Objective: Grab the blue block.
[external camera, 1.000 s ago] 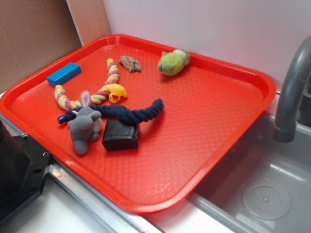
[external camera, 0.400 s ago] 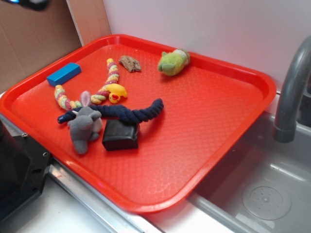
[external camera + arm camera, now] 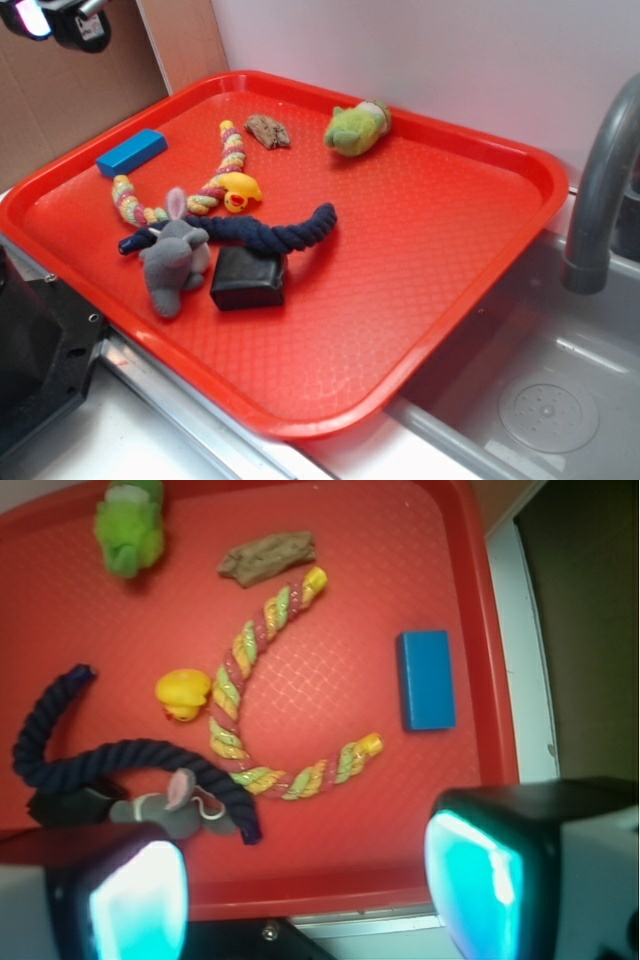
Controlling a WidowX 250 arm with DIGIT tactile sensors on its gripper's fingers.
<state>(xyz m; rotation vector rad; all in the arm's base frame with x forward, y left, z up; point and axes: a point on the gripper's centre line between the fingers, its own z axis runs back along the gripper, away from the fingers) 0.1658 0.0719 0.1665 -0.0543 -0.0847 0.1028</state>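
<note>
The gripper (image 3: 305,885) hangs high above the red tray (image 3: 520,160), its two fingers (image 3: 480,880) spread wide with nothing between them and touching nothing. The blue block (image 3: 427,679) lies flat near the tray's rim, just beside the curved multicoloured rope (image 3: 250,695), well below the fingers.

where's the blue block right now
In the exterior view the blue block lies flat near the red tray's far-left rim, just left of the multicoloured rope.
</note>
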